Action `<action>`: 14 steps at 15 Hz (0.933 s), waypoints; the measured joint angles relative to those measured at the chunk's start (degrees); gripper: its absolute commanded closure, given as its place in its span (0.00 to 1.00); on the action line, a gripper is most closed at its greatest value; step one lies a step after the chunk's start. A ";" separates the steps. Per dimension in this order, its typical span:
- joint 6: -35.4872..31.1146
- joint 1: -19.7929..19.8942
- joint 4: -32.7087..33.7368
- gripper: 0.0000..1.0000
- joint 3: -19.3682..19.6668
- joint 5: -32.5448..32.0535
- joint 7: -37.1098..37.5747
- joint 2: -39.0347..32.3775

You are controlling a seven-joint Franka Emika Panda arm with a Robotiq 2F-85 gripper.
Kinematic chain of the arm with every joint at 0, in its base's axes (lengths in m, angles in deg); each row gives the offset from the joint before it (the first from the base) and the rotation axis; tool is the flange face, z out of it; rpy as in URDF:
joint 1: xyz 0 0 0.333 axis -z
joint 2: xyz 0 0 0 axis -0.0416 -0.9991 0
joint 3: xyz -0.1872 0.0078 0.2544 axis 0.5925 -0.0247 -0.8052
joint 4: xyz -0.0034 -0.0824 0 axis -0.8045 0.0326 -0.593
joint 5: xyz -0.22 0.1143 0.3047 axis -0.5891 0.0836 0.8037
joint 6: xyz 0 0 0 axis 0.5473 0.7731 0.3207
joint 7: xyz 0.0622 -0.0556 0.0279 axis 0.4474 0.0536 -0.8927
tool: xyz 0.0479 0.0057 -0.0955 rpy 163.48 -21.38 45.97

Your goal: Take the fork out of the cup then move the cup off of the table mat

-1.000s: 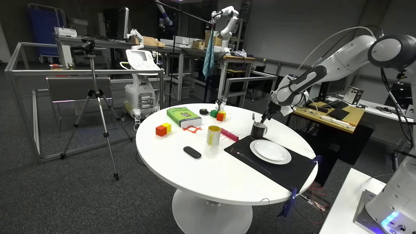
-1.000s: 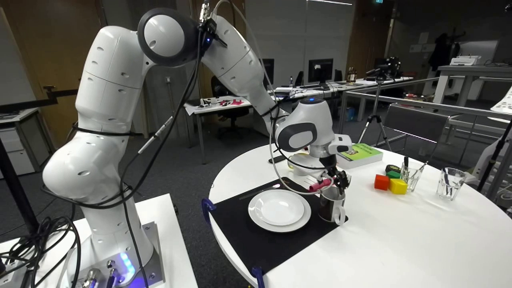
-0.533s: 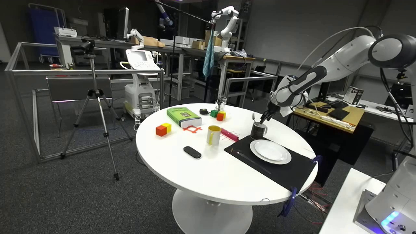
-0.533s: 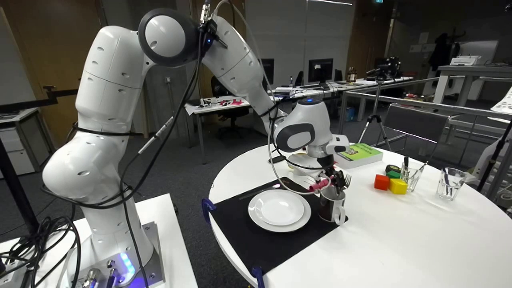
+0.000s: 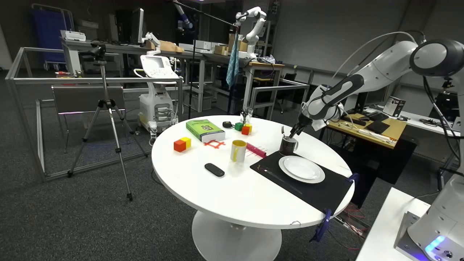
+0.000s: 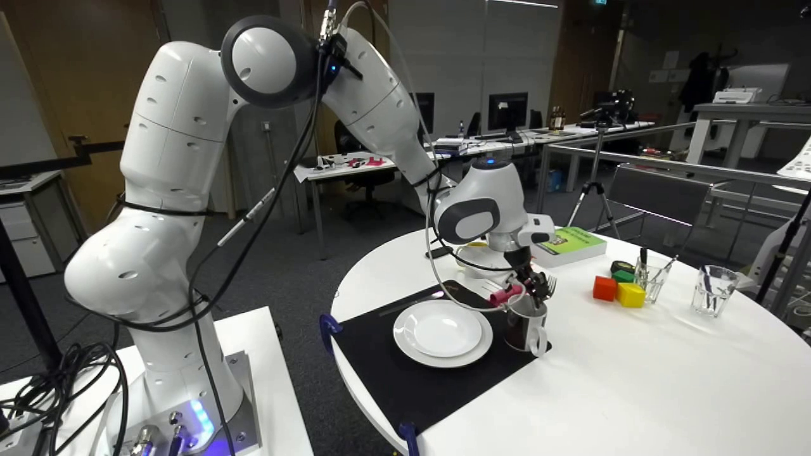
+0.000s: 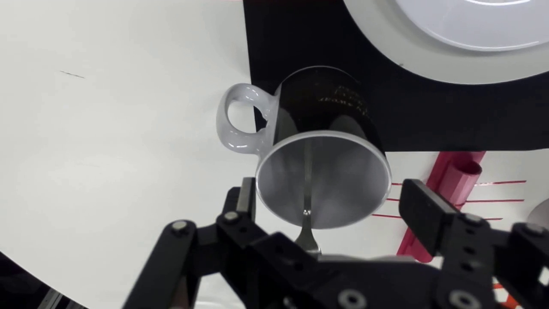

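Observation:
The cup (image 7: 330, 107), dark with a white rim and handle, stands upright on a corner of the black table mat (image 7: 291, 34). Inside it leans the silver fork (image 7: 307, 184), its handle down in the cup and its head past the rim, partly hidden by the gripper in the wrist view. In an exterior view the fork's tines (image 6: 552, 286) show beside the fingers. My gripper (image 7: 330, 189) is open just over the cup's mouth. One finger (image 7: 247, 193) appears beside the rim on the handle side, the other farther off across the mouth. The fork lies between them, clear of both pads.
A white plate (image 6: 443, 329) and a knife (image 6: 412, 304) share the mat. Beyond its edge lies a pink-red holder (image 7: 459, 184) with thin sticks. A yellow-white mug (image 5: 238, 152), colored blocks (image 6: 617, 291), a book (image 5: 205, 130) and a glass (image 6: 713, 291) stand around the table.
In an exterior view the gripper has shifted slightly, showing more of the fork's tines. The cup, fork and mat have stayed in place.

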 measured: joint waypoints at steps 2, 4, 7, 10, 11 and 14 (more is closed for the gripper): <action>-0.06 0.35 0.20 0.38 -0.06 0.00 -0.01 -0.61; -0.07 0.77 0.34 0.32 -0.24 0.00 -0.03 -1.07; -0.07 0.86 0.64 0.31 -0.24 0.00 -0.03 -1.50; -0.07 0.86 1.13 0.34 -0.31 0.00 -0.03 -1.99; -0.07 0.86 1.29 0.36 -0.33 0.00 -0.03 -2.08; -0.07 0.84 1.96 0.42 -0.42 -0.02 -0.03 -2.14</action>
